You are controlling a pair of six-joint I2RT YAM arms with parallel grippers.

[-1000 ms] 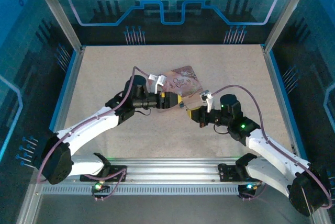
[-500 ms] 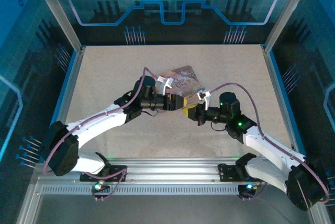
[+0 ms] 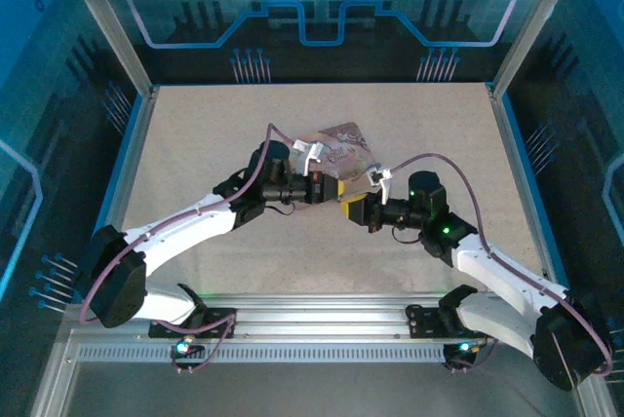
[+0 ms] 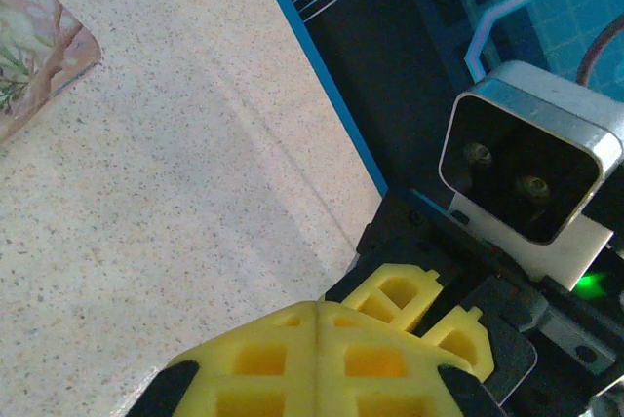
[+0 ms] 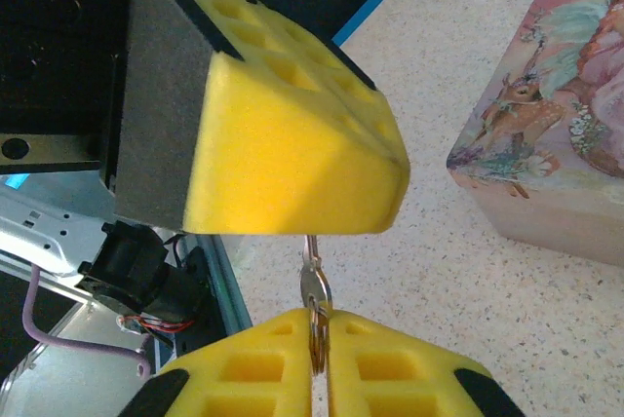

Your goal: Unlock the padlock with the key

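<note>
Right gripper [image 5: 319,334] pinches the key [image 5: 313,285] just below the closed left gripper [image 4: 317,324].

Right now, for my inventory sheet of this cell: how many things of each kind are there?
grippers: 2 (left gripper, right gripper)
pink tin: 1
small metal piece, key or padlock unclear: 1
Total: 4

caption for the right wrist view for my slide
Right gripper pinches a thin metal piece reaching up to the shut left gripper, pink tin at right.
</note>
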